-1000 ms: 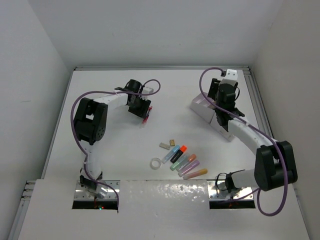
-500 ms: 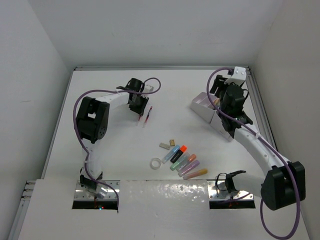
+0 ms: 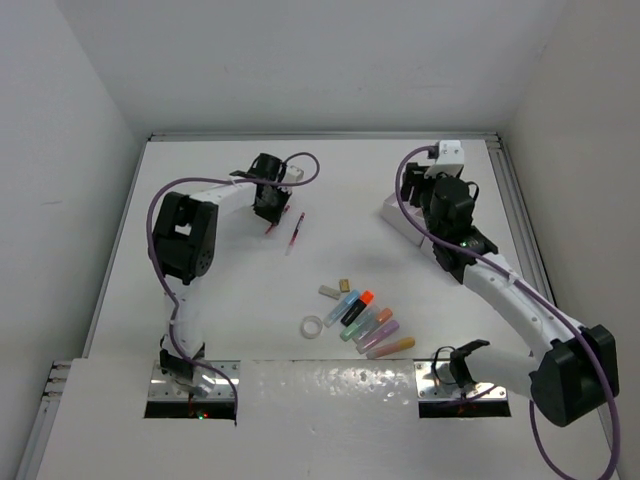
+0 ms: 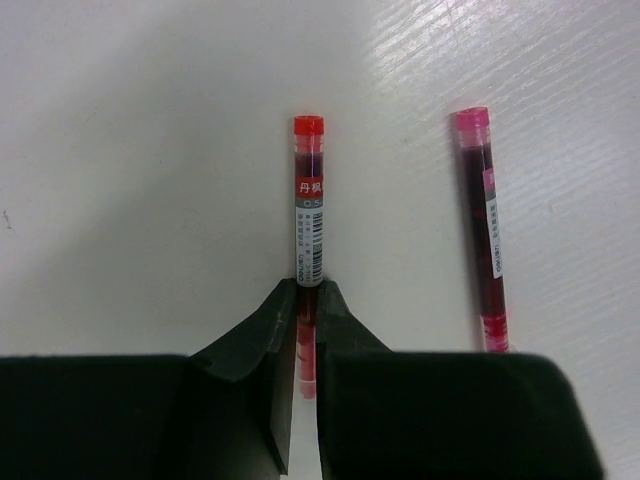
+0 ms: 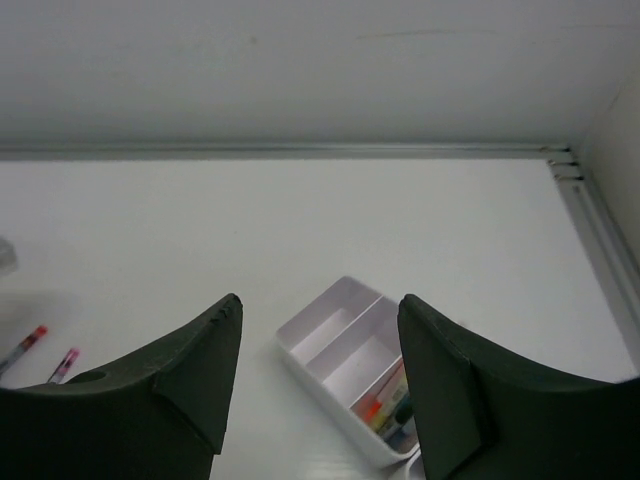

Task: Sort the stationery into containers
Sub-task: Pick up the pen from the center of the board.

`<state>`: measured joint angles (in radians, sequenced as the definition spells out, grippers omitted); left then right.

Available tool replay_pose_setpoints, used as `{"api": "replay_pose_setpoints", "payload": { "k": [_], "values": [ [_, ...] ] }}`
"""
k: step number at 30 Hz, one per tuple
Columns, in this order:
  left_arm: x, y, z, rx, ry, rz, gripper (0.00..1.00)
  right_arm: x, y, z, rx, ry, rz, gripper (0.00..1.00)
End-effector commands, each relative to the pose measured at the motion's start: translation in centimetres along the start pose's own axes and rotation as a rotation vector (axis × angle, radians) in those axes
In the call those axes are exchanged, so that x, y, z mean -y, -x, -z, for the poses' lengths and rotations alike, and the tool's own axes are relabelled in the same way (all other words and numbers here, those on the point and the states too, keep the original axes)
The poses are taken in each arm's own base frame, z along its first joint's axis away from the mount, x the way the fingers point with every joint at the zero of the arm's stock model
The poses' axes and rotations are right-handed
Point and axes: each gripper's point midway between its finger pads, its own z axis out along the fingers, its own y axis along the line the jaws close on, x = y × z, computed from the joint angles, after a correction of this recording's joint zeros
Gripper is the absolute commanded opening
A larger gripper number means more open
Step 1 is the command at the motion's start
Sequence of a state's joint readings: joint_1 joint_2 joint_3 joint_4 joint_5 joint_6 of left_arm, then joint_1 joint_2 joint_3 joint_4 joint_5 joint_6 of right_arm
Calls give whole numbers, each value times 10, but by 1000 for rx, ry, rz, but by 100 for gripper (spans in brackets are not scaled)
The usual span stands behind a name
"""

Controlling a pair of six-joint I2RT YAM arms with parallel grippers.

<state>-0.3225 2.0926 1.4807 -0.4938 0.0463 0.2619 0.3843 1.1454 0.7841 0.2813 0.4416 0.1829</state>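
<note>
My left gripper (image 4: 308, 300) is shut on the lower end of a red pen (image 4: 308, 225) that lies on the white table. A pink pen (image 4: 482, 235) lies parallel to it on the right, untouched. From above, the left gripper (image 3: 270, 213) sits at the back left, with the pink pen (image 3: 294, 233) beside it. My right gripper (image 5: 318, 305) hangs open and empty above the pale organizer (image 5: 345, 335), whose nearest compartment holds some coloured items (image 5: 392, 412). In the top view the right gripper (image 3: 441, 212) covers most of the organizer (image 3: 393, 212).
In the middle of the table lie several pastel highlighters (image 3: 368, 322), a clear tape ring (image 3: 313, 326) and two small beige erasers (image 3: 330, 291). White walls close in the table at the back and on both sides.
The left jaws have closed on the red pen. The right arm has swung its wrist over the organizer, shifting a little left, with its jaws still open.
</note>
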Motion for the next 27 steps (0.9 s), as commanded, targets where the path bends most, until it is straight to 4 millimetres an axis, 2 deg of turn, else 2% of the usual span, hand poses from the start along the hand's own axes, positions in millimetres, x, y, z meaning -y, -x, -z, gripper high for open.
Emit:
{"api": "replay_pose_setpoints", "payload": {
  "k": [1,4,5,9,11,12,13,15,16,17,20,21,22,23,27],
  "values": [
    [1,4,12,34,-85,24,0,-34,6,8,-31,138,-42,63],
    [9,59,60,220,-145,5,0,-63,3,13,-73,235,-143,63],
    [15,86,90,313,-180,-13,0,-73,4,12,-71,258,-213,63],
    [49,135,159,500,-294,-102,0,-115,18,12,-47,378,-392,63],
    [75,147,183,536,-384,-136,0,-135,40,13,4,438,-471,64],
    [83,147,187,533,-418,-135,0,-145,37,8,-4,450,-486,64],
    [99,145,193,530,-479,-140,0,-150,43,6,10,465,-505,65],
    [113,147,200,526,-525,-133,0,-161,55,1,17,485,-542,68],
    [122,145,202,517,-544,-139,0,-167,46,-4,-5,482,-541,68],
    [126,148,207,525,-552,-143,0,-169,49,-8,-5,477,-560,69],
    [137,150,216,535,-580,-156,0,-169,37,-16,-15,433,-619,70],
    [139,150,216,536,-584,-162,0,-169,34,-17,-12,432,-631,70],
    [143,149,216,534,-585,-166,0,-170,40,-17,22,441,-657,70],
    [145,147,213,526,-587,-167,0,-169,32,-18,17,437,-668,69],
    [155,148,215,529,-606,-179,0,-173,25,-24,8,433,-678,66]
  ]
}}
